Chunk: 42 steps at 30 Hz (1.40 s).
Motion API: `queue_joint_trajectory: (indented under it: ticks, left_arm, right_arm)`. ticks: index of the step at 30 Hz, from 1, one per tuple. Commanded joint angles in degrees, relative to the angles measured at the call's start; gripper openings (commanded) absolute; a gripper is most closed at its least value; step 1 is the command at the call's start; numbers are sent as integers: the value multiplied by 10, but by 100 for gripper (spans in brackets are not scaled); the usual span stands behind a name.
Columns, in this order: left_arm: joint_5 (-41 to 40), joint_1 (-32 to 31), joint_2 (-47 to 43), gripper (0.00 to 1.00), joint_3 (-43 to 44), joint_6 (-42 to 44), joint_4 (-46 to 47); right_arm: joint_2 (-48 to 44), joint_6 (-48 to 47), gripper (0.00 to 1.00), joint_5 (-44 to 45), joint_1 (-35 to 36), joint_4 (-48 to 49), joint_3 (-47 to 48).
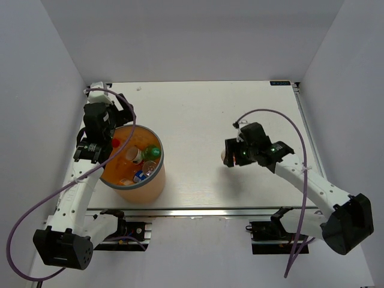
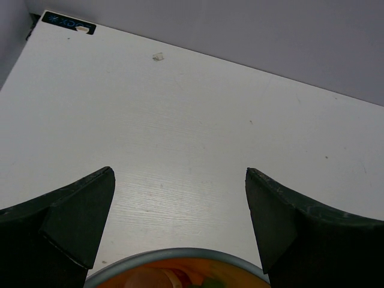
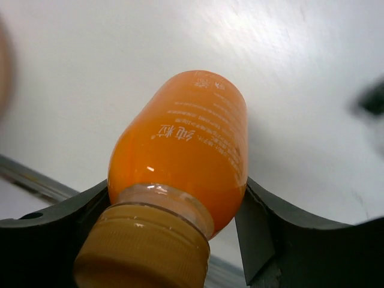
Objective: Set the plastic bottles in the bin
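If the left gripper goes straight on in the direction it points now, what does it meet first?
The left gripper would probably meet the back wall first, beyond the table. Nothing else shows in that line, though depth is unclear.

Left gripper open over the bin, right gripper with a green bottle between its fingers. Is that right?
Not quite. The right gripper has an orange bottle between its fingers, not a green one; the right wrist view shows it. The left gripper is open over the bin, as stated.
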Motion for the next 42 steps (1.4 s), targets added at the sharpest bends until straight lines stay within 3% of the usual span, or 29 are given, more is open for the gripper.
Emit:
queue_joint_trajectory:
  ticks: [1,4,8,13,15,16,21,24,26,31,34,39,42]
  left_arm:
    - [-45,-2,-22,98,-7,3,-6]
    - [-61,-2,-22,98,-7,2,-13]
    - [-86,-2,-25,98,-7,-2,-17]
    - [-116,-2,-24,98,-4,-16,-25]
    - [-134,-2,-21,98,-2,-22,-29]
    - [-140,-2,-12,98,9,-28,-42]
    - [-154,-2,10,98,27,-37,-62]
    - [-162,-2,10,98,27,-39,-64]
    - [-160,-2,6,98,25,-39,-61]
    - [-167,-2,2,98,24,-39,-61]
    - [-167,-2,2,98,20,-39,-58]
    - [-171,-2,12,98,23,-42,-60]
    - [-163,-2,18,98,23,-41,-58]
  right_arm:
    - [-27,-54,27,-86,17,115,83]
    - [-11,-96,27,-141,66,173,156]
    - [53,-167,28,-152,163,222,260]
    - [208,-214,34,-259,210,188,431]
    - [240,-221,37,-248,239,195,464]
    - [269,-225,53,-238,249,198,481]
    - [354,-254,89,-264,278,120,627]
    - [380,-264,89,-250,278,80,665]
    - [370,-270,89,-247,277,84,654]
    - [275,-257,89,-203,248,135,528]
    - [210,-209,89,-171,146,157,431]
    - [123,-22,89,-54,-31,137,263]
    - [51,62,89,-75,-159,125,141]
